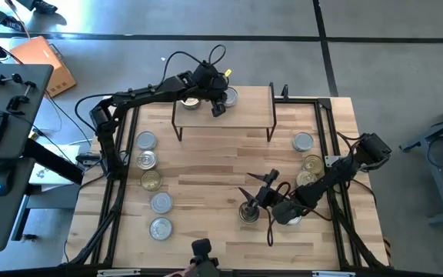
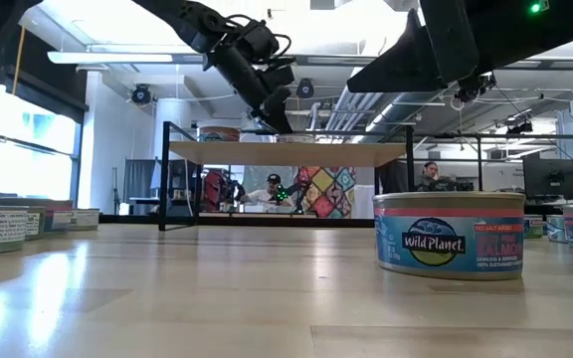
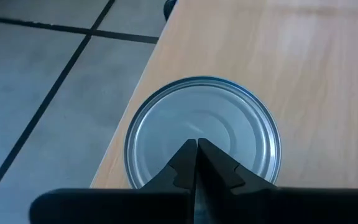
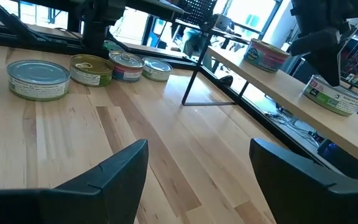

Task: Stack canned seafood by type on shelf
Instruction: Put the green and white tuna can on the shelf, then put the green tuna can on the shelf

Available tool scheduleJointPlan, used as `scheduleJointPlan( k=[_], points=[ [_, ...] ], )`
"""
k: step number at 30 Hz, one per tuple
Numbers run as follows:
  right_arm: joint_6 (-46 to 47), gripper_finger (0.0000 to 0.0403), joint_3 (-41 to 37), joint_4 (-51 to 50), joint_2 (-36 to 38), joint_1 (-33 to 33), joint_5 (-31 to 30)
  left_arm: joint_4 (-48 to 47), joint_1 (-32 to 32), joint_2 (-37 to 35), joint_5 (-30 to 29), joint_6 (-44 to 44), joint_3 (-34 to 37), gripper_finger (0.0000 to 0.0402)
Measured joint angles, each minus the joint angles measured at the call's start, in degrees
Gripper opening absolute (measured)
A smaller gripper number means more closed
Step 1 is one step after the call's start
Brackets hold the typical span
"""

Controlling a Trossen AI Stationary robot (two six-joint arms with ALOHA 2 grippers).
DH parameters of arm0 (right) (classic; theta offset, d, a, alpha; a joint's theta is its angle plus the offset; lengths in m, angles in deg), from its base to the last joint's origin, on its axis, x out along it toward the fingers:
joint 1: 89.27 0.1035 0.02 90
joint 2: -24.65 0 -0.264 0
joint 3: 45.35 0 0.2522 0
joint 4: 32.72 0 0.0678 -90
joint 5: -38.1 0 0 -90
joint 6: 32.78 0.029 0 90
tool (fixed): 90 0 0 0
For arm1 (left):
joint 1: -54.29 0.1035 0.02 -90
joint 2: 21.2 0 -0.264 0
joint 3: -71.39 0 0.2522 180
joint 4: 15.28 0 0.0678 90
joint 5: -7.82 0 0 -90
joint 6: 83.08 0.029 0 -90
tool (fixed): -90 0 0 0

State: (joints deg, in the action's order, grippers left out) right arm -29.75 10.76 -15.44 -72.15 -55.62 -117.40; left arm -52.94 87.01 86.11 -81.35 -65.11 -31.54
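Note:
The shelf stands at the table's far middle with two tins on top: one to the left and a silver-lidded one near the far edge. My left gripper is shut, its tips right over that lid. My right gripper hangs open and empty over the table's near right, just beyond a Wild Planet tin that stands on the tabletop. Several more tins stand in a column at the left. My left gripper's shut fingertips slant down from the near left over the middle of the lid of the tin near the shelf's far edge. I cannot tell whether they touch it. The tin stands upright on the shelf.
Three tins stand in a short column at the table's right. Another tin sits under my right arm. The shelf's black legs rise from the tabletop. Bare wood lies in the table's middle.

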Motion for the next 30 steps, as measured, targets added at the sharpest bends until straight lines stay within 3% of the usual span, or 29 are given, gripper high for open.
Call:
scheduleJointPlan(
  k=[17, 24, 30],
  points=[
    [2.0, 0.0275, 0.0, -1.0, 0.0, 0.0, 0.0, 1.1, -0.3, -3.7, -0.3, -0.8, 0.2, 0.0005],
    [3.7, 0.0275, 0.0, -3.4, 1.3, 1.1, -0.2, -7.1, -3.7, -9.1, -0.3, 6.4, 0.6, 0.0004],
    [13.4, 0.0275, 0.0, -15.0, 6.6, 3.4, 4.8, -6.3, -10.7, -16.9, -2.8, 8.6, 11.1, 0.0]
  ],
)
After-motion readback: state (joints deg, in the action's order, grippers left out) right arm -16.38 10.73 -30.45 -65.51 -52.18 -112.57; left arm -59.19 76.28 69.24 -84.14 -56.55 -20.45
